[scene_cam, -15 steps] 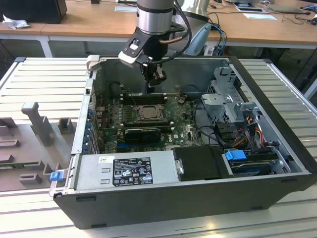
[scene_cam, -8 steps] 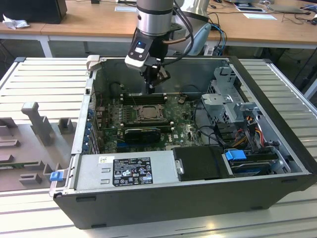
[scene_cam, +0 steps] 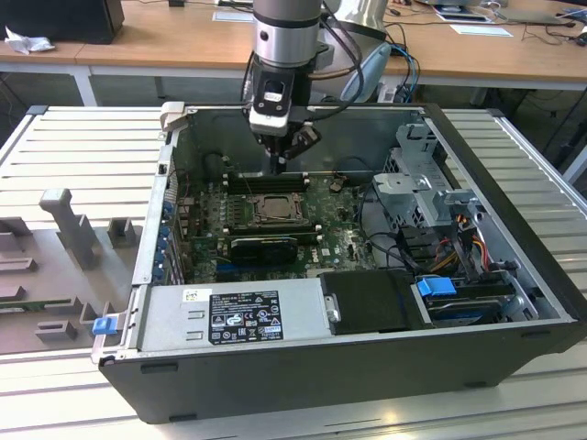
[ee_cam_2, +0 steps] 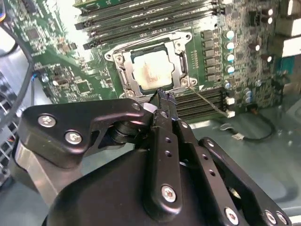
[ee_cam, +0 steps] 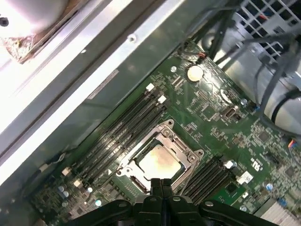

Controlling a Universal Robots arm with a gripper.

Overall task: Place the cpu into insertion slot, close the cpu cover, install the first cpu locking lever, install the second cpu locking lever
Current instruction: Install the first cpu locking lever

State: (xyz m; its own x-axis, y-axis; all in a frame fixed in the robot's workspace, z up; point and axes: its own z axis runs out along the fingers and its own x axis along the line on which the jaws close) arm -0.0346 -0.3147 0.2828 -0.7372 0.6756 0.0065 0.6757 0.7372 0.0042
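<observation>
You see the gripper (ee_cam_2: 162, 98) hovering with its jaws pressed together on nothing, close by one edge of the cpu cover (ee_cam_2: 181, 63), which lies flat around the cpu (ee_cam_2: 149, 70) seated in the insertion slot (ee_cam_2: 125, 77).

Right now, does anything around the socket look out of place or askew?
The cpu sits flat under the cpu cover, though its face has a brownish smear. One thin metal rod slants out from the cover's corner across the memory slots, not tucked along the frame.

Arm (scene_cam: 284, 37) points straight down; gripper (scene_cam: 278, 165) pinched fully together.
</observation>
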